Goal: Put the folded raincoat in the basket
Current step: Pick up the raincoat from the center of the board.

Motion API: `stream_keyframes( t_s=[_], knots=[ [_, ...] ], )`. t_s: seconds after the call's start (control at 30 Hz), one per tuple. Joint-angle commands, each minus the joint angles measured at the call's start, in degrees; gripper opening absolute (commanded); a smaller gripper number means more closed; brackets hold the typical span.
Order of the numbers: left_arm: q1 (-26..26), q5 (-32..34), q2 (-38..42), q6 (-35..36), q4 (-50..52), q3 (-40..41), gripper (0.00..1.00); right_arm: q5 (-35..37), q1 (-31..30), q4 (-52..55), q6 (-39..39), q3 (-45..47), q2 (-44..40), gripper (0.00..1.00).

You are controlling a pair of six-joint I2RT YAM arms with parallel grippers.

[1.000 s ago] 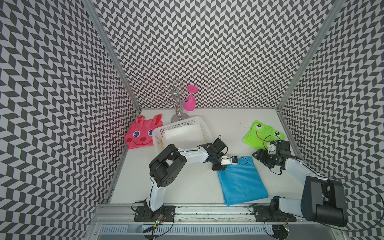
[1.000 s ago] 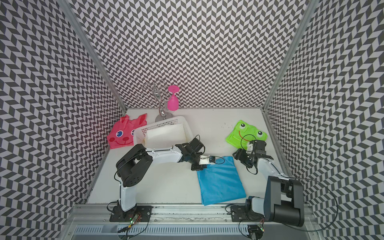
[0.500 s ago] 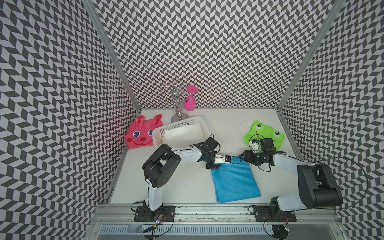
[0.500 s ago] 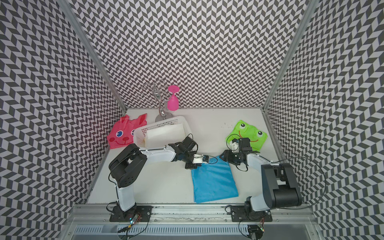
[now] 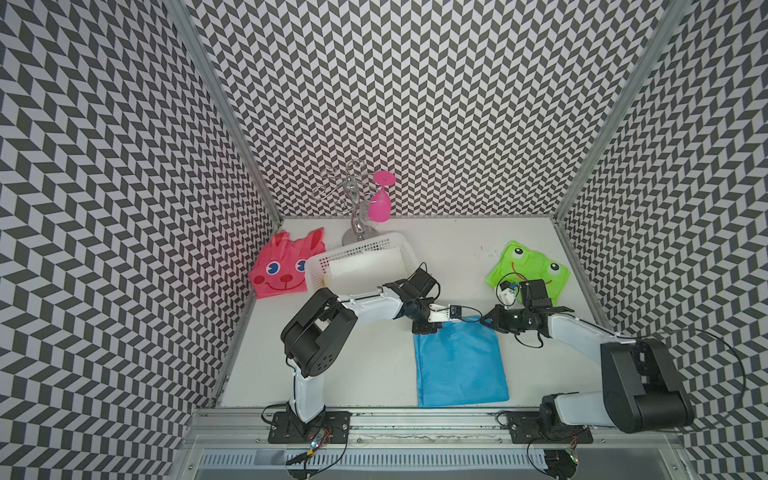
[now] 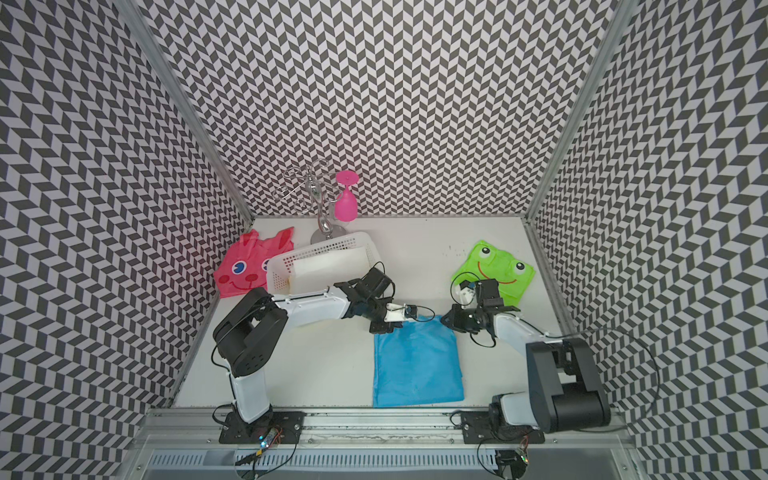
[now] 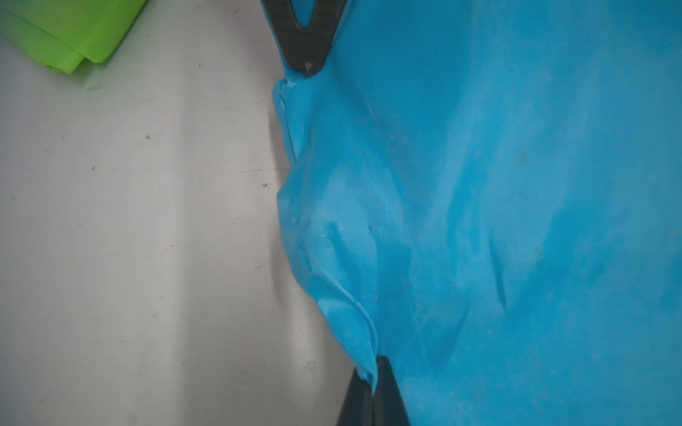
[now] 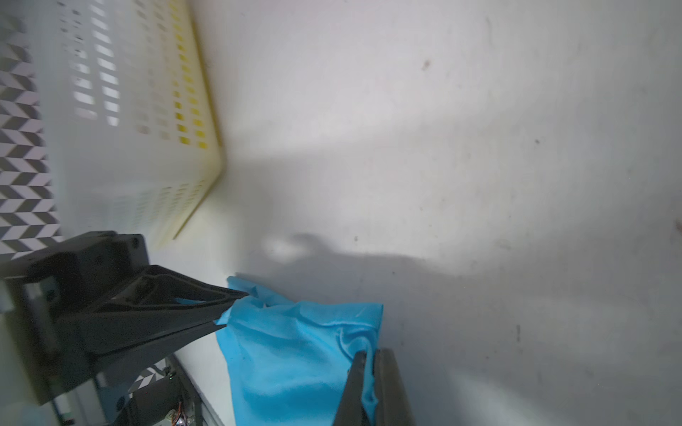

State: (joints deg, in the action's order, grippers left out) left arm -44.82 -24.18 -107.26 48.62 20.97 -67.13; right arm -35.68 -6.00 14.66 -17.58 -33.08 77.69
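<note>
The folded blue raincoat (image 5: 459, 361) (image 6: 417, 361) lies flat at the table's front centre, with its two far corners pinched up. My left gripper (image 5: 427, 327) (image 6: 384, 328) (image 7: 372, 372) is shut on the far left corner. My right gripper (image 5: 484, 321) (image 6: 444, 321) (image 8: 371, 354) is shut on the far right corner. Each wrist view shows blue cloth (image 7: 479, 203) (image 8: 295, 350) squeezed between closed jaws. The white lattice basket (image 5: 357, 249) (image 6: 320, 249) (image 8: 147, 110) stands behind and left of the raincoat, with my left forearm across its near edge.
A pink rabbit raincoat (image 5: 282, 270) lies left of the basket against the wall. A green frog raincoat (image 5: 528, 266) (image 7: 70, 33) lies at the far right, just behind my right wrist. A metal glass rack (image 5: 353, 199) with a pink glass (image 5: 380, 203) stands behind the basket.
My right gripper swung left from beside the frog raincoat to the blue raincoat's far right corner and shut on it. The left gripper drew the raincoat leftward.
</note>
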Motion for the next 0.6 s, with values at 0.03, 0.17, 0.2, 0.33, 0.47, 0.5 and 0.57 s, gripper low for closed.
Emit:
stream_keyframes(
  t_s=[0.03,0.17,0.2,0.33,0.47,0.5,0.57],
  knots=[
    [1.02,-3.05,4.46,-2.12,5.44,-2.95,0.08,-4.10,-0.55,-2.39,-0.12,-0.31,-4.07,0.00],
    [2.98,-7.10,4.34,-4.67,10.86,-7.76,0.78,-2.08,-0.77,-0.30,0.97,-1.40,-5.51,0.00],
    [3.74,-8.74,4.01,-4.93,12.03,-8.94,0.85,-1.83,-0.90,0.29,1.52,-1.71,-5.60,0.00],
    [5.44,-11.40,0.73,-4.92,13.75,-12.67,1.00,2.05,-1.86,2.20,1.52,-2.88,-5.37,0.00],
    [4.80,-10.02,-3.86,-6.10,14.00,-14.74,0.99,7.31,-3.15,5.38,1.18,-3.90,-3.04,0.05],
    [4.39,-9.43,-4.54,-6.34,13.73,-14.56,0.98,8.60,-3.22,6.15,0.80,-4.18,-2.29,0.23],
    [3.63,-8.06,-4.71,-6.40,12.05,-13.00,0.97,11.41,-3.47,7.27,-0.23,-4.55,-1.97,0.51]
  ],
)
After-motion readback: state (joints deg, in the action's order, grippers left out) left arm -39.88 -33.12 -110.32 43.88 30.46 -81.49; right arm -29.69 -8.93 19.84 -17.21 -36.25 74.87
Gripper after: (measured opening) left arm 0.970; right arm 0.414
